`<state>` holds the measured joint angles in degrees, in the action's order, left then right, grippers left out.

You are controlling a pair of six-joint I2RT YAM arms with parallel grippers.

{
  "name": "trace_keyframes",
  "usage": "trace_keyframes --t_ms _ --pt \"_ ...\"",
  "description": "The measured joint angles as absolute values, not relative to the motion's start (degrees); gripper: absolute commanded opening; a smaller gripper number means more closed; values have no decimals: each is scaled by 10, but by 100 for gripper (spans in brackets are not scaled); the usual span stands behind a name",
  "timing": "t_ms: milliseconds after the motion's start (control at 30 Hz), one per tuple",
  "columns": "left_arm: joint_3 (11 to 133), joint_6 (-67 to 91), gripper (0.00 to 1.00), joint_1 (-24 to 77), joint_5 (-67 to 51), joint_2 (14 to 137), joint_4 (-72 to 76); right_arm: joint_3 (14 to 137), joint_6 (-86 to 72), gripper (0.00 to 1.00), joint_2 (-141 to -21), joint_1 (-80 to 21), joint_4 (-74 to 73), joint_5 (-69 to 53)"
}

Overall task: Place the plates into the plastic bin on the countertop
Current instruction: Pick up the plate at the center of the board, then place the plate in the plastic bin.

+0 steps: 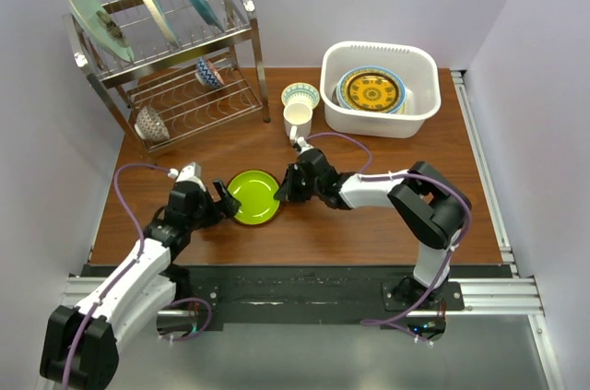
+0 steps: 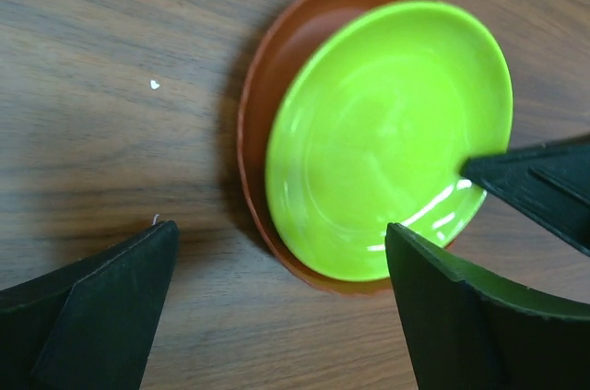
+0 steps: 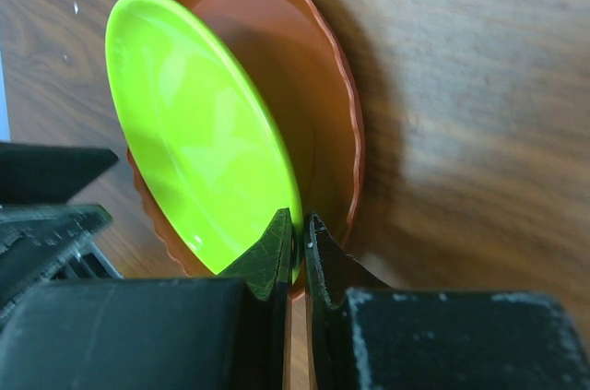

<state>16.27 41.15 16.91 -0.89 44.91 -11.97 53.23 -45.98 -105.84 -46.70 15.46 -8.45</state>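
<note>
A lime green plate (image 1: 254,196) lies tilted on a red-orange plate (image 2: 263,86) on the countertop (image 1: 369,224). My right gripper (image 3: 297,224) is shut on the green plate's right rim (image 3: 198,132), lifting that edge off the red-orange plate (image 3: 318,76). My left gripper (image 2: 281,229) stands open just left of the stack, its fingers (image 2: 111,302) apart over bare wood and holding nothing. The white plastic bin (image 1: 419,63) sits at the back right with a yellow patterned plate (image 1: 371,91) on top of other plates inside.
A metal dish rack (image 1: 175,58) stands at the back left with plates on edge and small bowls. A white cup (image 1: 297,115) and a patterned bowl (image 1: 300,93) sit between rack and bin. Walls close in both sides.
</note>
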Motion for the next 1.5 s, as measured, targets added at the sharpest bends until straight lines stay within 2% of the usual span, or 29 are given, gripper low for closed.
trace_keyframes --t_ms 833,1500 --pt "165 420 100 171 22 358 -144 490 -447 0 -886 -433 80 -84" --pt "165 418 100 171 -2 393 -123 483 -420 0 -800 -275 18 -100"
